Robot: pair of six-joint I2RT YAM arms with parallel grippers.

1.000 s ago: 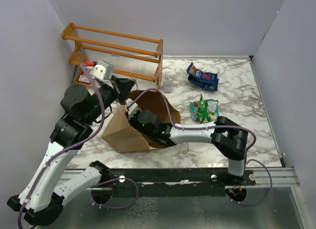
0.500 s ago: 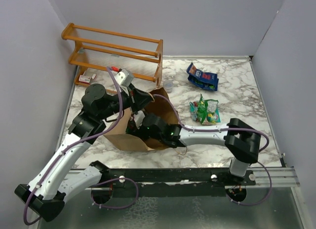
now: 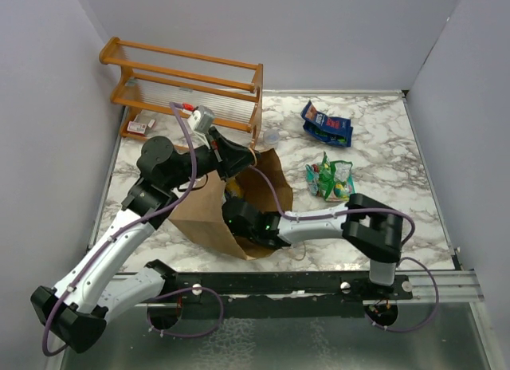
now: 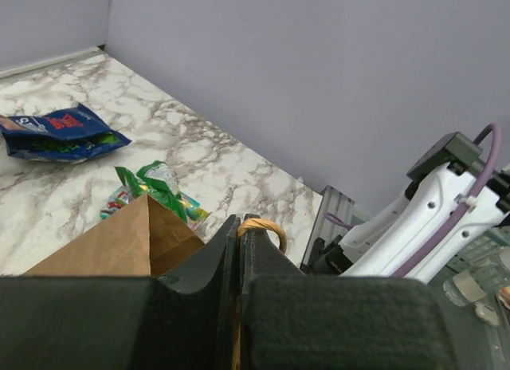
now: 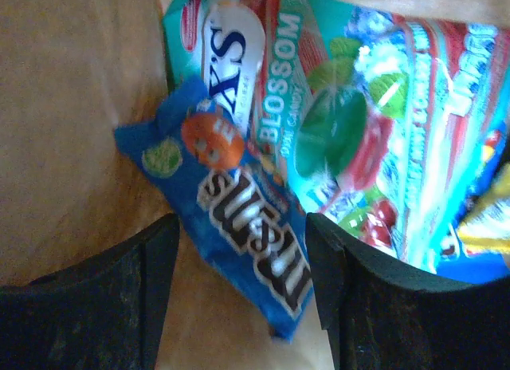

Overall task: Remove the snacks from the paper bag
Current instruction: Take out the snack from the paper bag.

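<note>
The brown paper bag (image 3: pixel 209 214) lies tilted on the marble table, its mouth toward the back right. My left gripper (image 3: pixel 242 157) is shut on the bag's twisted paper handle (image 4: pixel 267 226), holding the mouth up; the closed fingertips (image 4: pixel 239 223) pinch it. My right gripper (image 5: pixel 243 274) is deep inside the bag, open, with a blue snack packet (image 5: pixel 239 206) lying between its fingers (image 5: pixel 151 290), untouched as far as I can tell. A teal packet (image 5: pixel 358 123) lies behind it. Outside the bag lie a blue packet (image 3: pixel 327 124) and a green packet (image 3: pixel 331 179).
An orange wooden rack (image 3: pixel 187 83) stands at the back left, with a small red and white box (image 3: pixel 137 127) under it. A small clear cup (image 3: pixel 271 137) sits by the rack's right end. Walls close in at left, back and right.
My left gripper has swung right and slightly down with the handle. My right gripper has opened inside the bag and shifted slightly nearer.
</note>
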